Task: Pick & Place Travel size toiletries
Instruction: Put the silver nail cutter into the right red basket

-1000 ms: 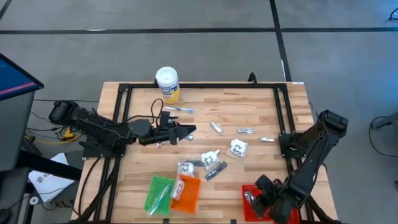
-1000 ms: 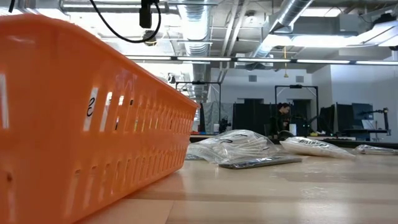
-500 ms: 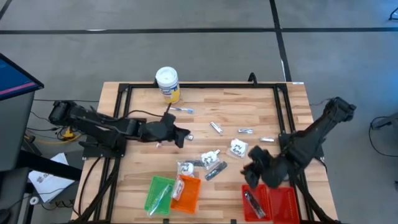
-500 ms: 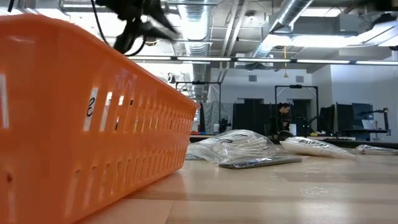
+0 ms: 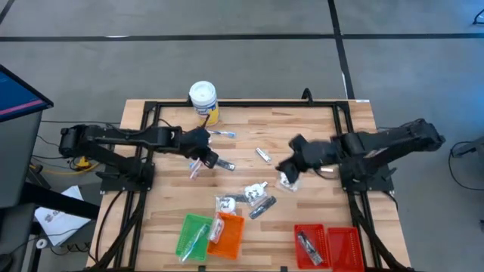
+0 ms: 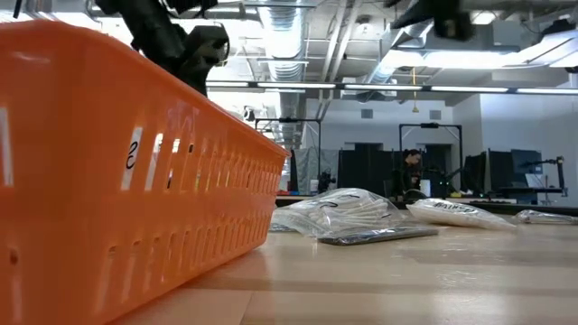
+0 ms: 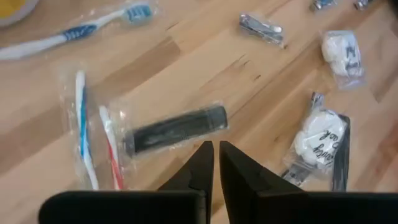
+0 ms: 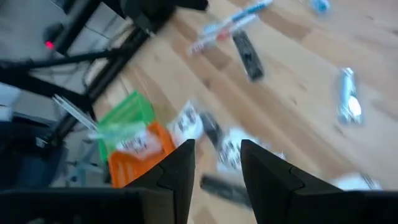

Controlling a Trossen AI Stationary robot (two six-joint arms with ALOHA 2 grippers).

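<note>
Left end effector (image 7: 215,163) hangs over the wooden table (image 5: 318,128), just below the white-lidded tub (image 5: 203,97) in the high view. Fingers (image 7: 198,168) are nearly pinched together, only a sliver between the tips, nothing between them. Directly ahead of the tips in the left wrist view: a dark grey tube (image 7: 175,129) and two thin toothbrushes (image 7: 81,124) in separate clear wrappers, one blue-striped, one red. All lie flat on the table, untouched.

A loose blue toothbrush (image 5: 219,134) lies right beside the tub. A silvery clipper (image 5: 262,155) sits further out from the tub, toward table centre.

Right end effector (image 5: 286,168) is out over the table, well away from the tub, above a white crinkly packet (image 5: 290,180). Fingers (image 8: 177,167) are parted, empty. It isn't touching the packet.

More packets and a dark tube (image 5: 262,206) cluster near the front, well apart from the tub on the opposite side of the table. Green tray (image 5: 193,236) and orange tray (image 5: 227,233) sit side by side there, each with something in it. Red tray (image 5: 327,246) sits at the far front corner, diagonal from the tub, with one dark item inside.

Low view: orange tray wall fills the near side, and a clear-wrapped packet (image 6: 348,213) sits beyond it.
</note>
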